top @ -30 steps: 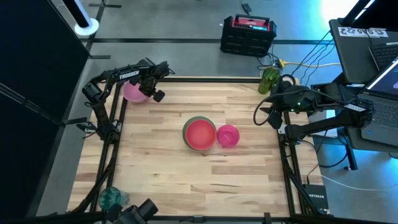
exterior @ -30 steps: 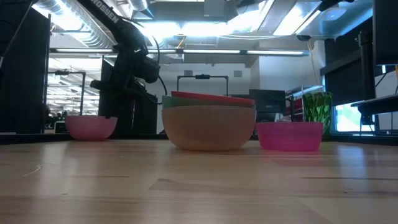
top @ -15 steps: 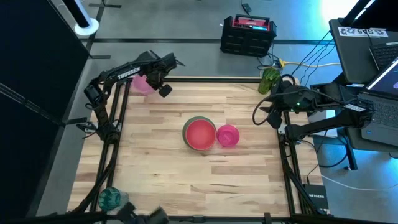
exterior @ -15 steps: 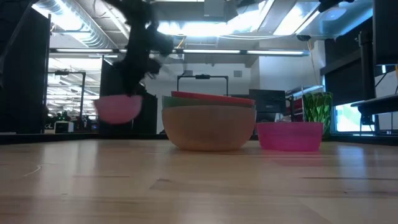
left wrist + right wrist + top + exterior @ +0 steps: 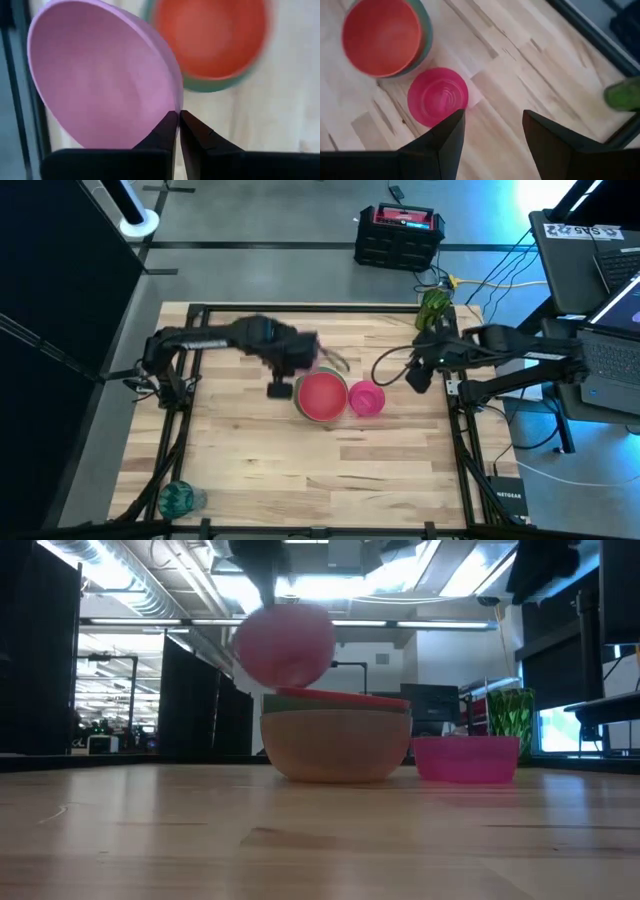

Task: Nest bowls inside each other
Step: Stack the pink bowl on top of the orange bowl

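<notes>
My left gripper [image 5: 178,114] is shut on a pale pink bowl [image 5: 100,80], which hangs blurred in the air [image 5: 285,645] over the far left side of the stack. The stack [image 5: 321,396] stands at the table's middle: a red bowl [image 5: 380,35] inside a green one, both in a peach bowl [image 5: 335,745]. A small magenta bowl [image 5: 437,96] rests on its base just right of the stack. My right gripper [image 5: 492,117] hovers open above the table, right of the magenta bowl. My left gripper pinches the pink bowl's rim [image 5: 176,102], one finger on the inner side and one on the outer wall. The fingers come from above, slanting down. The bowl is lifted clear and tilted, its hollow turned toward the wrist camera.
A teal bowl [image 5: 180,498] sits at the near left corner by the frame. A green ribbed cup [image 5: 433,305] stands at the far right corner. A black case [image 5: 398,235] lies on the floor beyond the table. Bare wood lies along the near side.
My left gripper has lifted the pink bowl off the far left corner and swung it up and toward the table's middle, over the stack; the bowl has tipped on the way. My right gripper has come toward the magenta bowl and sunk a little.
</notes>
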`<state>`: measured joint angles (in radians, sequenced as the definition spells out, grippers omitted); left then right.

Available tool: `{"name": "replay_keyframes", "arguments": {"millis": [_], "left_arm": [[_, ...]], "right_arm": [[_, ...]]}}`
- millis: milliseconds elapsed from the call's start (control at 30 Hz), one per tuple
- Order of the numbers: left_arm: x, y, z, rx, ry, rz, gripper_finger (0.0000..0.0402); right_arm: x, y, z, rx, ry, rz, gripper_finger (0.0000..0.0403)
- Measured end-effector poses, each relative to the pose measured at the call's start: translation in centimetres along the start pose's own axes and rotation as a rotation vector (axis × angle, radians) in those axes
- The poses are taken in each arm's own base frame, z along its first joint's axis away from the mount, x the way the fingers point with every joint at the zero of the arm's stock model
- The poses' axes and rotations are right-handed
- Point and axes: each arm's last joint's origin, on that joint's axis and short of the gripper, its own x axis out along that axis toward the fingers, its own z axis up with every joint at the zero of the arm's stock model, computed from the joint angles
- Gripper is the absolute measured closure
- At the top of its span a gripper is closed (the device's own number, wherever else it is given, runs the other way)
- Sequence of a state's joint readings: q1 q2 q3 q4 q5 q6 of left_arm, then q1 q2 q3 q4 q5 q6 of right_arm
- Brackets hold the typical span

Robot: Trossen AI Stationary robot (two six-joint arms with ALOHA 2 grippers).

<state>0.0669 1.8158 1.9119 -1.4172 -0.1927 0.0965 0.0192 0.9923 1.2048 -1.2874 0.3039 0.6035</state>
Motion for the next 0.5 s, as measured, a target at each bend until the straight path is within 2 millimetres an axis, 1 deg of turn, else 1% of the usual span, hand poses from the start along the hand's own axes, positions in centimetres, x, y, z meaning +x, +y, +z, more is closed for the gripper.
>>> {"name": "replay_keyframes", "arguments": {"millis": [100,167,267,333,400,500], "left_arm": [[-1.9,-3.8,0.6,0.141,-0.071,-0.041,0.0401],[-2.3,-5.2,1.0,0.175,-0.103,-0.050,0.0401],[-2.0,-7.0,2.1,0.216,-0.115,-0.061,0.0401],[-1.0,-7.8,3.0,0.236,-0.107,-0.061,0.0401],[0.6,-8.3,3.8,0.245,-0.084,-0.047,0.0401],[3.3,-8.4,4.2,0.260,0.031,-0.033,0.0401]], "right_arm": [[1.2,0.2,-0.4,0.041,0.034,-0.020,0.0217],[1.6,0.2,-0.6,0.046,0.045,-0.032,0.0217],[1.7,0.1,-0.8,0.041,0.063,-0.046,0.0217],[1.7,0.1,-0.8,0.041,0.062,-0.047,0.0217],[1.7,0.1,-0.9,0.040,0.061,-0.046,0.0217],[1.5,-0.1,-0.9,0.034,0.053,-0.039,0.0217]]}}
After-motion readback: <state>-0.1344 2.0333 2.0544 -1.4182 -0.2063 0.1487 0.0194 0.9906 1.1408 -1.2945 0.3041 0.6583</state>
